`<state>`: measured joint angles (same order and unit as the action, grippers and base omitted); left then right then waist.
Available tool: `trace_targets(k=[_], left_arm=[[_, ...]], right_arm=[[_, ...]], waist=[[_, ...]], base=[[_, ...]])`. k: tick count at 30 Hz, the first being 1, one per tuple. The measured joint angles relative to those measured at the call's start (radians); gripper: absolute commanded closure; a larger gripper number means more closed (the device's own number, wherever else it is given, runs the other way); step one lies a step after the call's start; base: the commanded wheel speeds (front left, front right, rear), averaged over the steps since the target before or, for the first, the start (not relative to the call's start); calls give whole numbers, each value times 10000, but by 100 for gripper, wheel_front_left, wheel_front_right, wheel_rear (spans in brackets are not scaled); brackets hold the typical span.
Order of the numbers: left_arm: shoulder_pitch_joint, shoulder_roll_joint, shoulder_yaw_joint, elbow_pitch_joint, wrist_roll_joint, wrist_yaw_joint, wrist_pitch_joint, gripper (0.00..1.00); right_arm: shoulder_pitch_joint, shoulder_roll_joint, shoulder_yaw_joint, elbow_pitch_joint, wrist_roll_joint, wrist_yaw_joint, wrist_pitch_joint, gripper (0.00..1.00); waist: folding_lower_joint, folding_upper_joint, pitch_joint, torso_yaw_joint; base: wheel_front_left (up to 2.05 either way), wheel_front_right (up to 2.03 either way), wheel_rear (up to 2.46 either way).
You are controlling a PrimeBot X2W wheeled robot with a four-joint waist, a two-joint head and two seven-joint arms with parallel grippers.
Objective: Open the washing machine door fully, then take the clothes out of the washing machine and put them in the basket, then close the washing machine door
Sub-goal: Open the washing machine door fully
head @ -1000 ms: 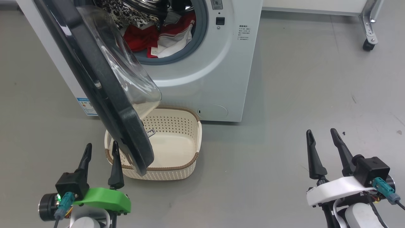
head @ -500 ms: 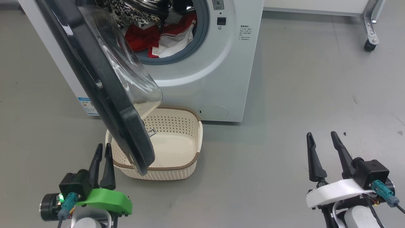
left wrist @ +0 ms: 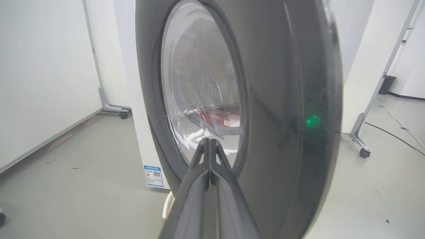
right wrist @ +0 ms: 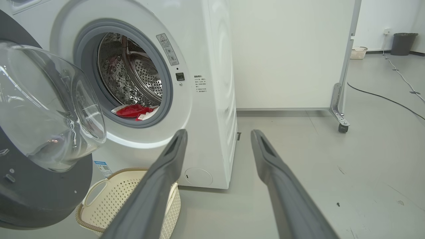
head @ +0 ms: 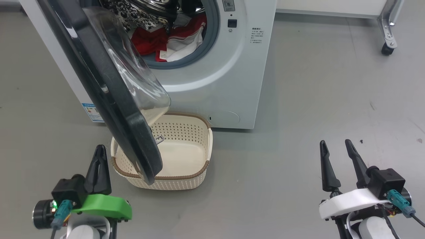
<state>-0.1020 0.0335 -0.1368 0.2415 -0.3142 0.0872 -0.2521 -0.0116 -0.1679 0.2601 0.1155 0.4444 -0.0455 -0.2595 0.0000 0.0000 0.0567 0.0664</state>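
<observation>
The washing machine door (head: 132,142) stands only part-way open. It is swung out toward the near left, and its lower edge hangs over the basket (head: 176,183), which sits on the floor just in front of the washing machine (head: 215,83). The opening step therefore looks unfinished. The left pincer (head: 100,147) is pressed together with nothing in it, at the near left beside the door's free edge, facing its outer glass. The right pincer (head: 334,142) is spread and empty at the near right, well apart from the machine. The clothes (head: 149,41) lie in the drum at the gasket's lip. Next, I judge, the pressed fingers must reach the door's inner side and sweep it farther left.
</observation>
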Motion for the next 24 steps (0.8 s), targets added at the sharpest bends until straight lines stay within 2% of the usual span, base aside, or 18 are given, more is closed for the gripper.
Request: trace_targets(k=[6,13,24], left_arm=[[-124,6,433,-648,21,-4,0,100],[-991,188,871,-1766,343,-65,-36,100],[-2154,477,738,-2903,648,-364,-56,100]], right_arm=[[6,102,-38,75,-71,54,0,0],[16,171,-134,151,-155,180,0,0],[25,314,-174,190,-249,284,0,0]], waist=[[0,0,-102,-11],[0,0,-217,-25],[0,0,-188,-79]], base=[[0,0,0],[0,0,0],[0,0,0]])
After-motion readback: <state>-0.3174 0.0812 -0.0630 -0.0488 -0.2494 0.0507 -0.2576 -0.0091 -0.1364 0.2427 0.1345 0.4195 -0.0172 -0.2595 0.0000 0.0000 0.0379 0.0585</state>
